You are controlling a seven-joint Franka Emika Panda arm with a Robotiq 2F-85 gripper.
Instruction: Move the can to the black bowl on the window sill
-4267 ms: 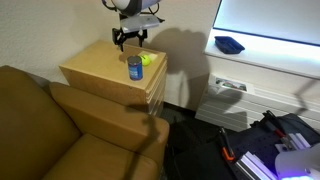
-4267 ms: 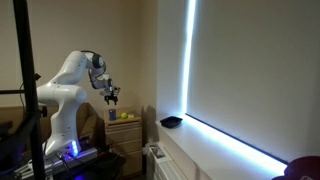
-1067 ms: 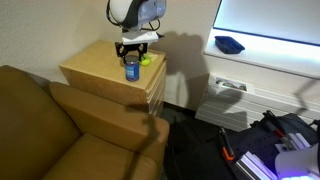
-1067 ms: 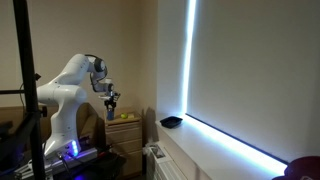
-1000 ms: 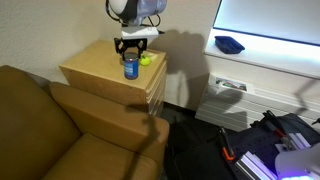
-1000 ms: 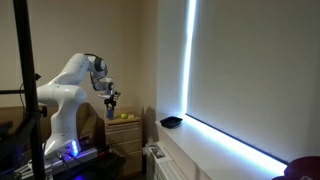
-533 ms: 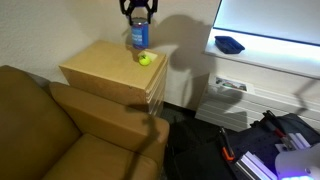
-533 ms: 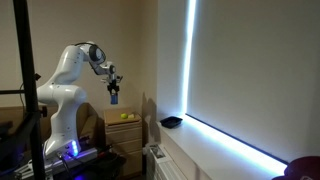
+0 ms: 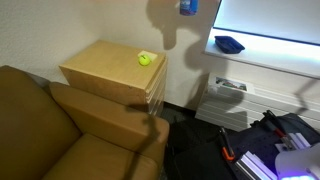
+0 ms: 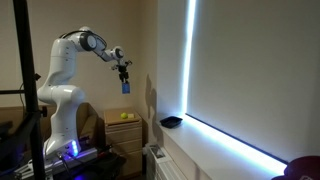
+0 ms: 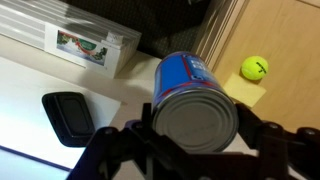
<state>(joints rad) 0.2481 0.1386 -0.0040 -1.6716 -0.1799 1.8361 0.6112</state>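
1. Wrist view, fingers point(image 11: 252, 128): dark, one on each side of the can point(image 11: 193, 100). They are drawn in until they press on its blue wall, and we see no gap between finger and can.
2. Gripper point(image 11: 195, 128): clamped on the can. The can's silvery top faces the camera, with the pale label patch on the blue side above it.
3. Can, position: it is in the air and touches nothing but the fingers. In an exterior view it sits at the very top edge point(image 9: 187, 6), above the space between cabinet and sill, with the gripper itself cut off by the frame. In an exterior view it hangs upright point(image 10: 126, 86) beneath the gripper point(image 10: 124, 72), high over the cabinet.
4. Arm point(image 10: 78, 45): white, reaching out towards the window side.
5. Black bowl point(image 9: 229, 44): it rests on the window sill point(image 9: 275, 52), well apart from the can. In the wrist view we log it as the dark shape point(image 11: 68, 115) on the white ledge point(image 11: 25, 85).
6. Ball point(image 9: 146, 59): yellow-green, lying on the tan cabinet top point(image 9: 105, 66). It also shows in the wrist view point(image 11: 255, 68).
7. White unit point(image 9: 225, 95): it stands below the sill.
8. Sofa point(image 9: 60, 130): brown, in the foreground beside the cabinet.
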